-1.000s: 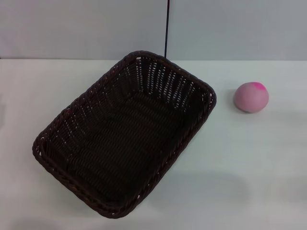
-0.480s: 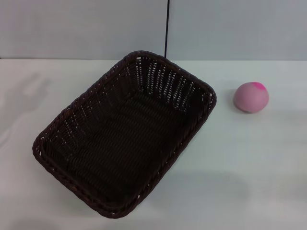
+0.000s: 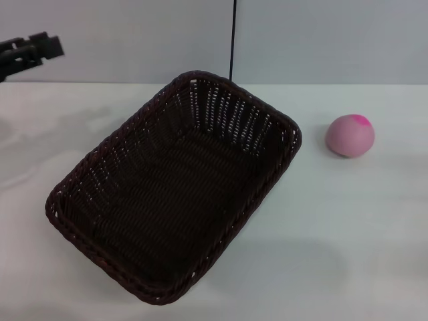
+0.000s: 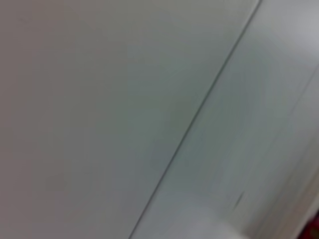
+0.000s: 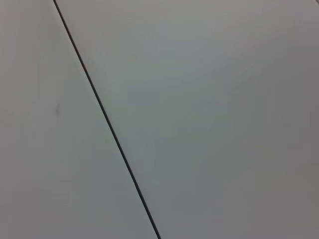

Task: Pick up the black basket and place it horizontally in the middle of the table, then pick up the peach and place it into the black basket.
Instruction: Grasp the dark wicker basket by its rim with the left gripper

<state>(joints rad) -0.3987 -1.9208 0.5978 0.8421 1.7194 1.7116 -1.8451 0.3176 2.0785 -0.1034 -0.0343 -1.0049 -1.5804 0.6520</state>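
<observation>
The black basket (image 3: 170,187) rests empty on the white table (image 3: 348,227), set diagonally left of centre, one corner toward the back wall. To its right, apart from it, sits the pale pink peach (image 3: 350,135) with its magenta patch up. My left gripper (image 3: 30,50) shows at the far upper left edge of the head view, high above the table and well away from the basket. The right gripper is out of view. Both wrist views show a plain pale surface with a thin dark line, the left one also a bit of something red in its lower right corner.
A thin dark vertical line (image 3: 233,40) runs up the grey wall behind the basket. White tabletop lies in front of the peach and to the right of the basket.
The left gripper has come into the head view at the upper left, after its shadow crossed the table's left side. Basket and peach have not moved.
</observation>
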